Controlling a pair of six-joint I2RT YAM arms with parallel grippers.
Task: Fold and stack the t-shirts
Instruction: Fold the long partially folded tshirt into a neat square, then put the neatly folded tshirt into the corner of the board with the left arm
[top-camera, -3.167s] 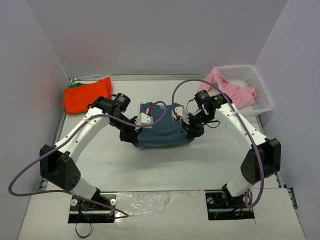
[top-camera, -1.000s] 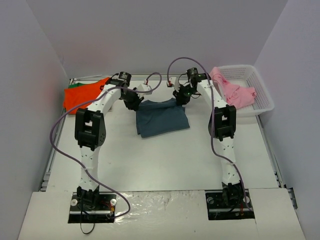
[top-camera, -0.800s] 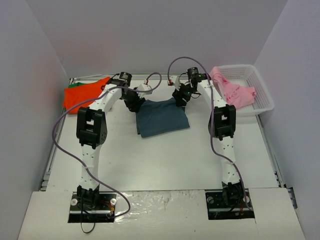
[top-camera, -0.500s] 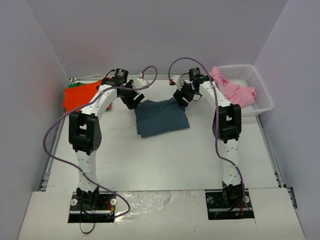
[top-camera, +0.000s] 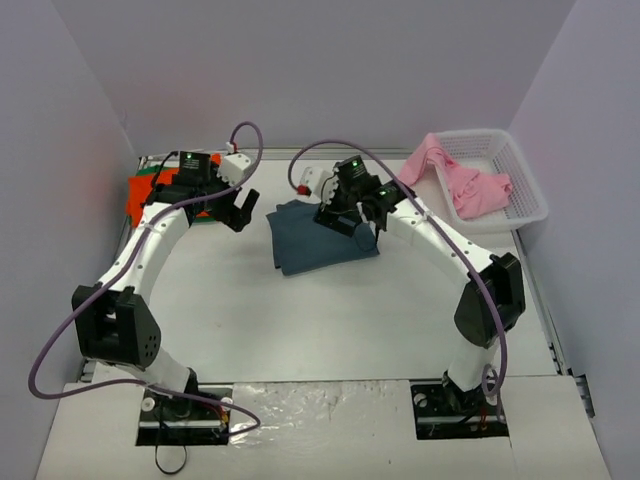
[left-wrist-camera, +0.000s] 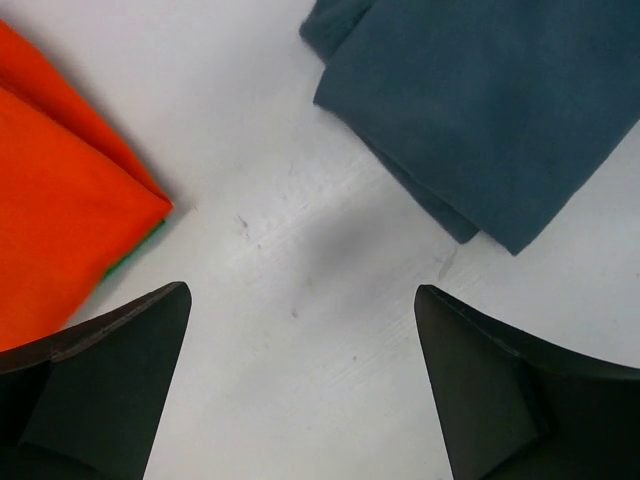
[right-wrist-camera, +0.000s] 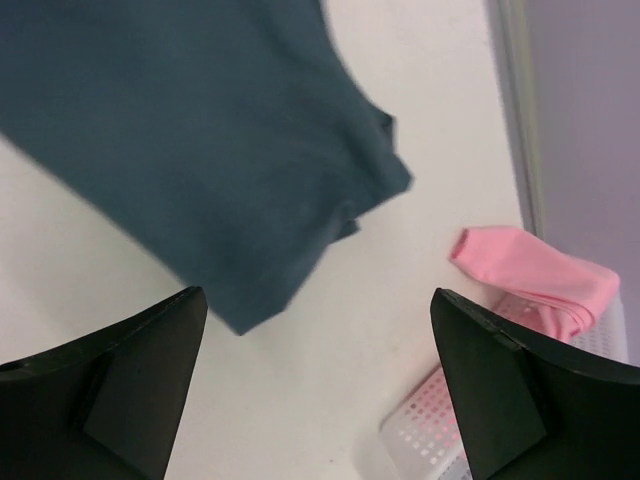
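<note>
A dark slate-blue t-shirt (top-camera: 322, 242) lies folded flat at the table's middle; it also shows in both wrist views (left-wrist-camera: 480, 100) (right-wrist-camera: 190, 140). The orange-red t-shirt (top-camera: 150, 198) lies folded at the back left on a sliver of green t-shirt (left-wrist-camera: 135, 250). A light pink t-shirt (top-camera: 462, 182) drapes over the basket's rim. My left gripper (top-camera: 230, 208) hangs open between the orange and blue shirts, with bare table between its fingers (left-wrist-camera: 100, 380). Over the blue shirt's far right corner my right gripper (top-camera: 355, 222) is open and holds nothing.
The white lattice basket (top-camera: 522, 190) stands at the back right, and its corner shows in the right wrist view (right-wrist-camera: 430, 430). A raised metal edge (top-camera: 120, 250) runs along the table's left side. Purple cables loop off both arms.
Both grippers opened and let go of the blue shirt's far edge. The left arm swung left toward the orange shirt. The right gripper shifted left and nearer, above the blue shirt.
</note>
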